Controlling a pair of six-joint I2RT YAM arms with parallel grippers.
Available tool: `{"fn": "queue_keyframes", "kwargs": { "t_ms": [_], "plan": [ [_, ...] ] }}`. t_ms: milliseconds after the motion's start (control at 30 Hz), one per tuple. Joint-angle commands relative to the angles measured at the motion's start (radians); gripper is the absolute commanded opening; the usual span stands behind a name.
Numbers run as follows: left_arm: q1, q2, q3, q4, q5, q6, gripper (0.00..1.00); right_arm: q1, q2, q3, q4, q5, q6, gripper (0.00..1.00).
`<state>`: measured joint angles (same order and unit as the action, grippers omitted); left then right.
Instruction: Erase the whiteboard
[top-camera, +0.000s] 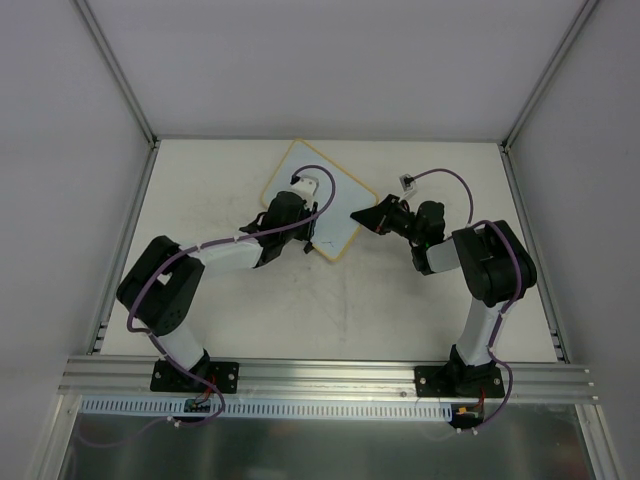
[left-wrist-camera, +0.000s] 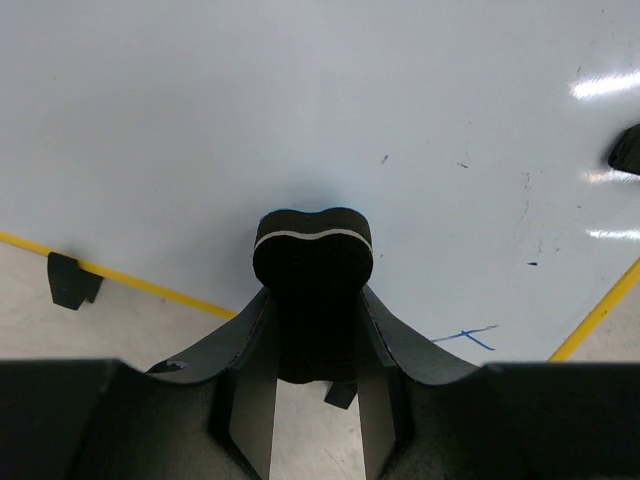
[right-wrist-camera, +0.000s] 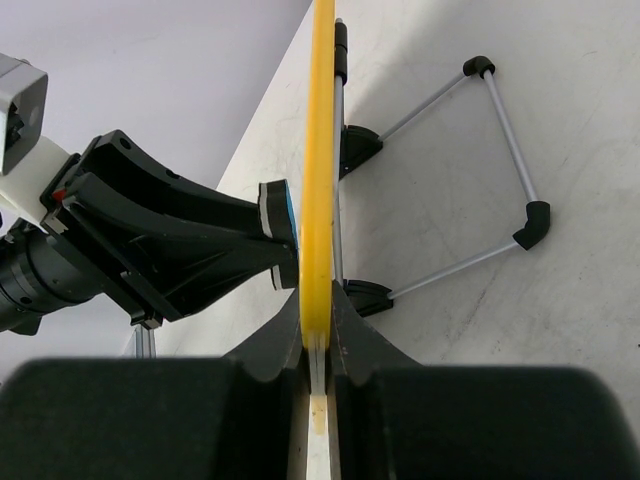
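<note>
Starting at my end: both arm bases sit on the near rail, and both arms reach across the counter (top-camera: 400, 310) toward 12 o'clock, where the whiteboard (top-camera: 340, 205) sits a bit left of centre and turned diagonally.

The right end effector (right-wrist-camera: 320, 345) comes in from the board's 3 o'clock side, pressed together on the yellow frame edge. I reckon that pinch is just an anchor so the board doesn't skate around while it gets rubbed. From that wrist I see the board edge-on, with its wire stand (right-wrist-camera: 536, 218) folded out behind it. So it probably wobbles if nobody's holding it.

The left end effector (left-wrist-camera: 312, 310) comes in from about 8 o'clock, clamped on the little black eraser (left-wrist-camera: 312, 245). It holds the pad face-on to the white surface; it looks like contact, though I can't swear to it.

The board looks mostly clean to me. A small blue mark (left-wrist-camera: 470, 335) sits at the eraser's 4 o'clock, plus a few specks further up. One black clip (left-wrist-camera: 72, 280) hangs at the frame's 9 o'clock edge.
</note>
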<state>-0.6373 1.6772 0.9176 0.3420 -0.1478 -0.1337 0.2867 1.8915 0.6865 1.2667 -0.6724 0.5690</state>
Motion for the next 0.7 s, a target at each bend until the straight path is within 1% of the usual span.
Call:
{"fn": "queue_keyframes", "kwargs": {
  "t_ms": [0, 133, 333, 500, 667],
  "plan": [
    [0.005, -0.033, 0.007, 0.049, -0.044, 0.034, 0.00, 0.002, -0.031, 0.025, 0.264, -0.041, 0.012, 0.00],
    [-0.004, -0.014, -0.003, 0.103, -0.055, 0.026, 0.00, 0.005, -0.029, 0.028, 0.264, -0.032, 0.012, 0.00],
    [-0.042, 0.022, 0.018, 0.123, -0.075, 0.034, 0.00, 0.000, -0.042, 0.021, 0.263, -0.023, -0.001, 0.00],
    [-0.093, 0.050, 0.027, 0.141, -0.125, 0.052, 0.00, -0.012, -0.051, 0.008, 0.264, -0.023, -0.008, 0.00],
    [-0.137, 0.091, 0.001, 0.210, -0.183, 0.065, 0.00, -0.017, -0.052, 0.004, 0.264, -0.018, -0.009, 0.00]
  ]
}}
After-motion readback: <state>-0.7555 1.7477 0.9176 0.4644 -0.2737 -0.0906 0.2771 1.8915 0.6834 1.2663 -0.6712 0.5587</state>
